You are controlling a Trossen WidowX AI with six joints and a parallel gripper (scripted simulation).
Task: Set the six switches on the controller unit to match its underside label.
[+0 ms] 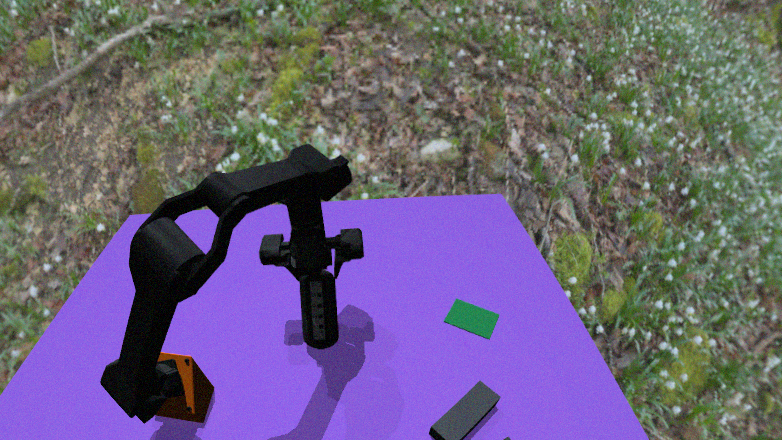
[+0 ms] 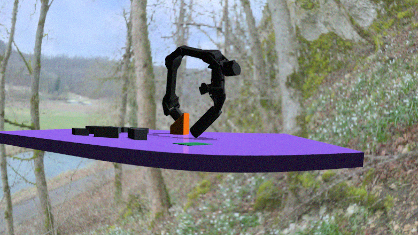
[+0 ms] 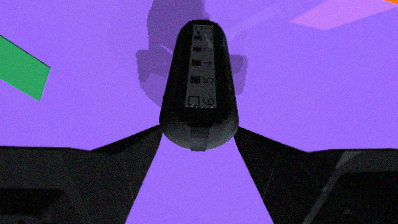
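- Six squares to read: judged to be at label-reading, with the label (image 1: 316, 309) (image 3: 201, 67) facing up toward the wrist view.
- Clamped by the gripper (image 1: 318, 273) (image 2: 219, 109) (image 3: 198, 129) at one end, fingers bearing on both sides of the controller unit (image 1: 327, 322) (image 2: 205, 121) (image 3: 200, 120).
- Tilted steeply, low over the bench (image 1: 410, 273) (image 2: 248, 143) (image 3: 300, 90), between the orange block (image 1: 205, 396) (image 2: 185, 124) (image 3: 392, 1) and the green card (image 1: 471, 318) (image 2: 192, 143) (image 3: 25, 70); cannot tell whether touching down at the low end.
- Seemingly filled at 2, 3, 4 and 5, plainly empty at 6; too small to settle at 1.
- Next, probably: look closer at 1, then turn over and lower onto the base without slipping in the pinch.
- Only after that, compare rockers, hidden from these views, and press the wrong ones.
- Finally, let go and back well away.
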